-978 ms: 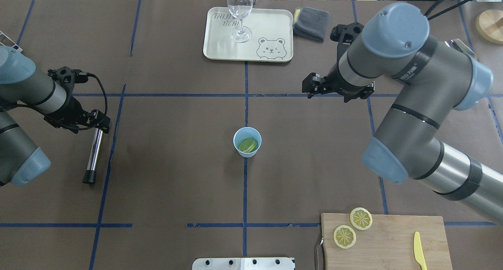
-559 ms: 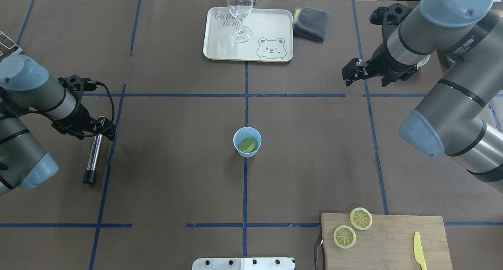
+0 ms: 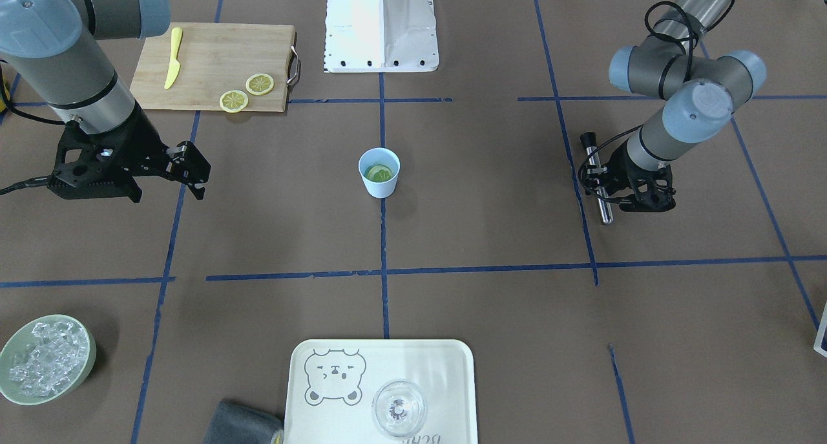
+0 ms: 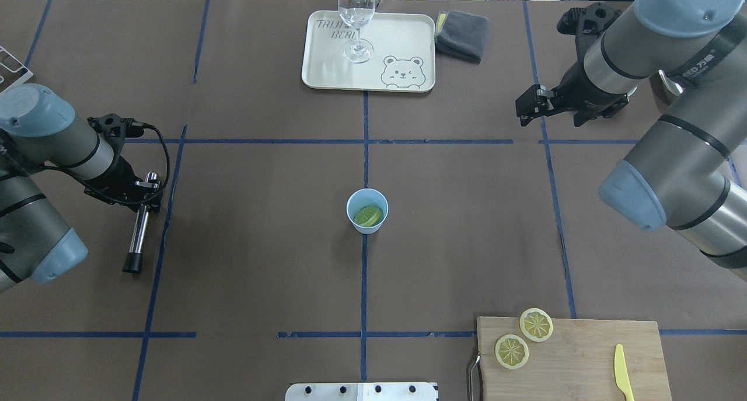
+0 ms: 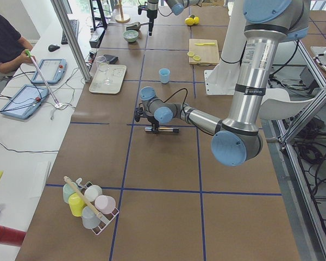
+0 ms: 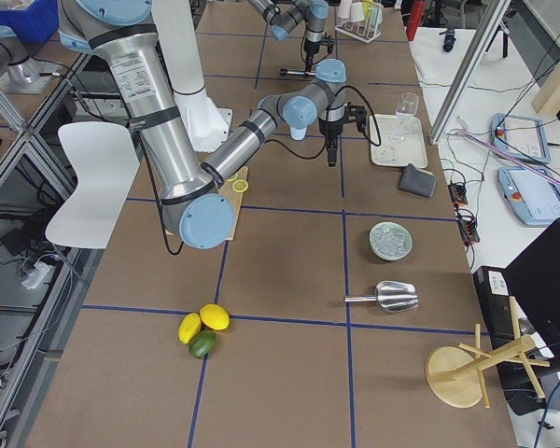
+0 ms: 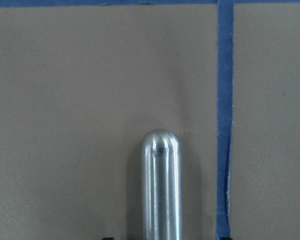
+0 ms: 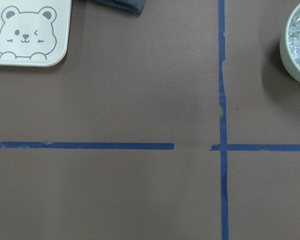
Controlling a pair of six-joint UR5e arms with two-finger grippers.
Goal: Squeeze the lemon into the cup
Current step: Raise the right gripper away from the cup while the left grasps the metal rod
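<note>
Overhead exterior: brown counter with a blue tape grid, both arms out at the sides, well apart from the centre. On the far right, the right hand hangs over bare counter, fingers spread, nothing between them. Its wrist view shows mostly paper and tape lines. On the left, the left hand sits low over the upper end of a steel rod lying along the counter. The left wrist view shows the rod's domed tip centred, but the fingers barely show, so I cannot tell if it is clamped. Near right, a cutting board carries two spare slices and a yellow knife.

On the centre tape line the cup stands upright, alone. Inside it lies the lemon, low down, tilted against the wall.

Handling, my read:
- **Cup:** light, thin plastic. It would likely tip or slide at a nudge, and the wall will flex. Steady it around mid-wall, gently.
- **Slice:** light, soft, wet, likely slippery. It sits below the rim with little finger room. Pinch it across the rind edge, not the pulp face, or press it from above with the rod while the cup is held.
</note>
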